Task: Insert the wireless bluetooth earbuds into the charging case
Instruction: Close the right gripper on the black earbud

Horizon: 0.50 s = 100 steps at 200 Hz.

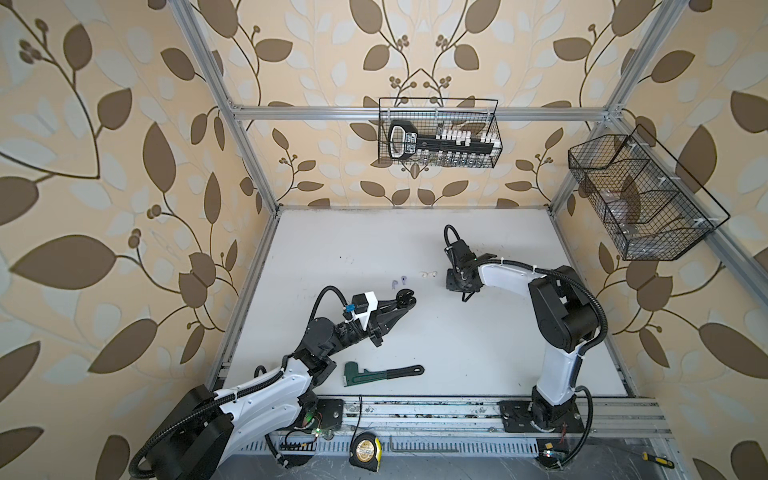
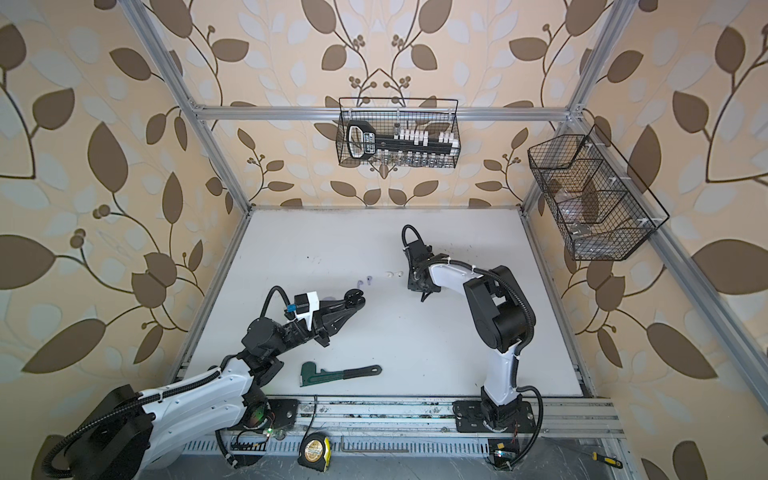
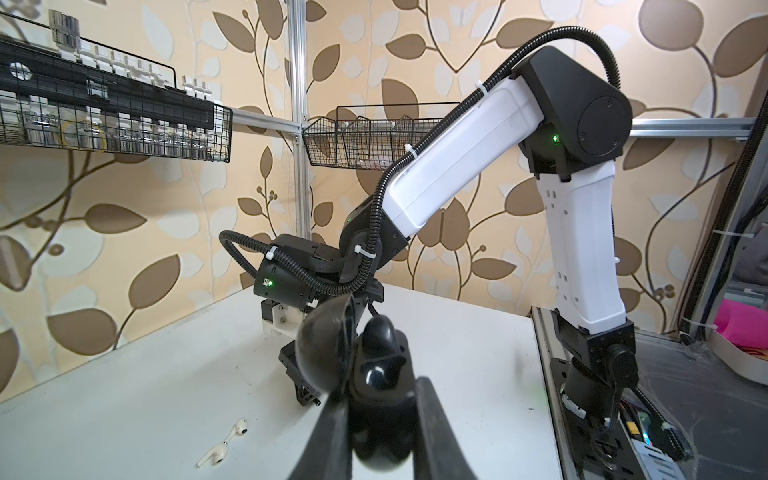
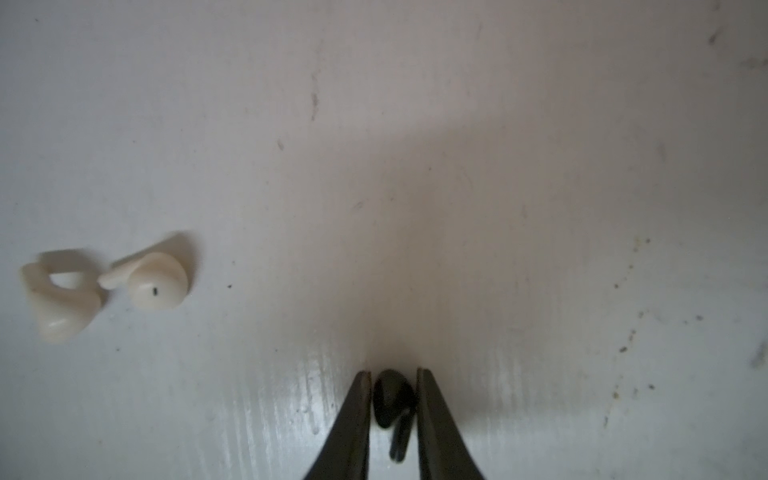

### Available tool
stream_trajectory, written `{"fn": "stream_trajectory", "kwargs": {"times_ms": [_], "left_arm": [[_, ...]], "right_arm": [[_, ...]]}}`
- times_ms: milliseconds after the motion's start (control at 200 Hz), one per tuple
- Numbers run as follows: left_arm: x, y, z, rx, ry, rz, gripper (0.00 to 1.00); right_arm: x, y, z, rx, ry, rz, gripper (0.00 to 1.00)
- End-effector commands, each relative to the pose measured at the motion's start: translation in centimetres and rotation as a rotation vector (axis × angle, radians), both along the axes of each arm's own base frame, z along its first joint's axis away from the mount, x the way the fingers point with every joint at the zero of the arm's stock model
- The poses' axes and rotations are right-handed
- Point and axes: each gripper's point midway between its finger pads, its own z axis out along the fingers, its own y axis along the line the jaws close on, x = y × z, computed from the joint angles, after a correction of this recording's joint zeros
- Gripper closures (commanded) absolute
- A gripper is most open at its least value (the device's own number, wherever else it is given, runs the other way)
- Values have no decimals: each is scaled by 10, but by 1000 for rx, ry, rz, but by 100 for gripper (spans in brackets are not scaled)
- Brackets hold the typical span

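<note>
1. Tape measure (image 1: 365, 450), yellow and black, on the front rail nearest the camera head, with a hex key (image 1: 419, 448) just beside it. Both top views show them; neither wrist view does.
2. Green pipe wrench (image 2: 338, 375) lies flat on the white table (image 1: 332, 249), near its front edge. It shows in the top views only.
3. Left gripper (image 1: 404, 301) is clamped on the black charging case (image 3: 382, 374).
   - Both top views give only a dark lump at the fingertips.
   - The left wrist view shows the case open, its lid (image 3: 328, 349) swung up to one side, with a finger on each flank of the base.
   - Whether a bud sits in the wells I cannot tell.
4. Lilac earbuds (image 1: 394, 284), two, lie close together on the table just beyond the left gripper. They show in the top views only.
5. White earbuds (image 4: 153, 282), two, lie near each other between the lilac pair and the right gripper. They are tiny specks in the top views; stems and heads are plain in both wrist views.
6. Right gripper (image 4: 394, 372) points down at the table, jaws narrow, with the black earbud (image 4: 392, 399) between them and a finger at each of its sides. The top views hide this bud under the gripper; only the right wrist view shows it.
7. Wire basket (image 1: 436, 99) on the back wall holds a black rack of small parts. A second wire basket (image 1: 648, 245) hangs on the side frame.
</note>
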Motion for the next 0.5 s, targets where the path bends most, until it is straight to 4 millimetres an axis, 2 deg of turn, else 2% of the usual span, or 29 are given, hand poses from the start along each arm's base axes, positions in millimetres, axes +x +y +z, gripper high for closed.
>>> {"fn": "stream_trajectory", "kwargs": {"times_ms": [0,275,495], "left_arm": [[0,-1,20,-24,-71,-5,100],[6,-4,8,11,-53,10,100],[11,-7,-1,37,-43,14,100]], "right_arm": [[-19,-10,-19,-39,93,1,80],[-16,-12,-12,-38,71,9,80],[-15,-9,-15,-19,77,15,83]]}}
